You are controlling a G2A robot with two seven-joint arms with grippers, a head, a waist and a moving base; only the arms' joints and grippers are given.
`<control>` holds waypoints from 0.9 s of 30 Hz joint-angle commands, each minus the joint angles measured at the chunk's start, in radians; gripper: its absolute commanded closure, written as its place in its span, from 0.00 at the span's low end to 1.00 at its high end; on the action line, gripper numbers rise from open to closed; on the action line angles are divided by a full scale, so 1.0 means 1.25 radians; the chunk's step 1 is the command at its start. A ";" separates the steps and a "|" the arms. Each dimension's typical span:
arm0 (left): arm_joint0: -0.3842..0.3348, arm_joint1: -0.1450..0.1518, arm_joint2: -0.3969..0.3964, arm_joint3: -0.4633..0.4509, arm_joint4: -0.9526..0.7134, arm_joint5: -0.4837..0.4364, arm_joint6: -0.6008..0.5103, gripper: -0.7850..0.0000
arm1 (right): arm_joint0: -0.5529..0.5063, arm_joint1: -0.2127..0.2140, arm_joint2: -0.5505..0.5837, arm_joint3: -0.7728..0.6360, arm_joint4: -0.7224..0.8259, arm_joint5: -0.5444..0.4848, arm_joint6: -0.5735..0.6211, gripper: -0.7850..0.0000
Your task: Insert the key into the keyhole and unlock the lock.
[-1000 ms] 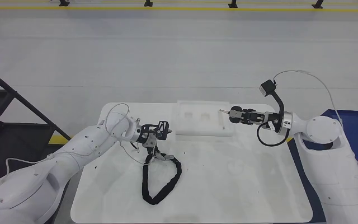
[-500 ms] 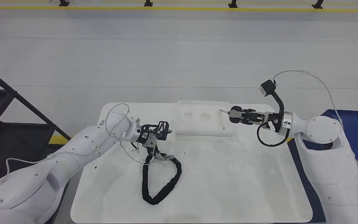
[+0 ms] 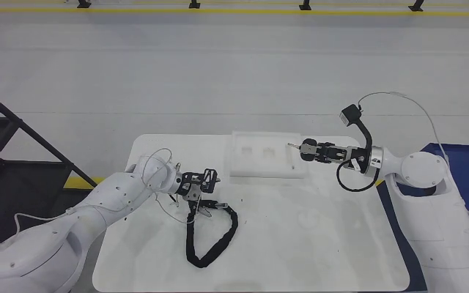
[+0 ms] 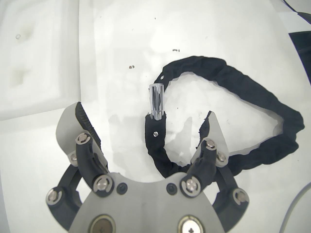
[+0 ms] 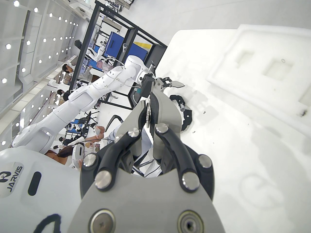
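Holds the left tool (image 4: 143, 112) low over the white surface (image 3: 315, 242), spread wide and gripping nothing. Brackets, between its two ribbed fingertips (image 4: 82, 120), one end of the lock (image 4: 243, 86): a chain in a black fabric sleeve, lying on the surface in a loop. Shows a short silver cylinder (image 4: 156, 98) standing out of that sleeve end, pointing away from the palm toward the sleeve's other end and just beside it; cannot tell whether touching. Touches neither fingertip to the sleeve. Trails the rest of the loop off to one side and back under the tool's body. Lies in the left half of the surface, on the robot's side of a white foam block (image 3: 267, 165) with shallow square recesses, near it but apart. Holds the right tool (image 3: 299, 146) well apart from the lock, above the right end of the foam block, clenched on the key (image 3: 292, 145), a small pale tip poking out past the fingertips toward the left arm. Seen from the right wrist: fingers (image 5: 165, 107) pressed together, only a thin dark sliver between them. Dotted over the surface between lock and foam block, a few dark specks (image 4: 131, 67)
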 commanded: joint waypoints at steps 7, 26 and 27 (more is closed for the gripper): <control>0.013 -0.040 0.001 0.052 0.077 0.005 0.050 0.00 | 0.000 0.000 0.000 0.000 0.000 0.000 0.000 1.00; 0.021 -0.090 0.001 0.144 0.203 0.014 0.165 0.58 | 0.000 0.000 0.000 0.000 0.000 0.000 0.000 1.00; 0.022 -0.091 0.001 0.147 0.206 0.015 0.169 0.58 | 0.000 0.000 0.000 0.000 0.000 0.000 0.000 1.00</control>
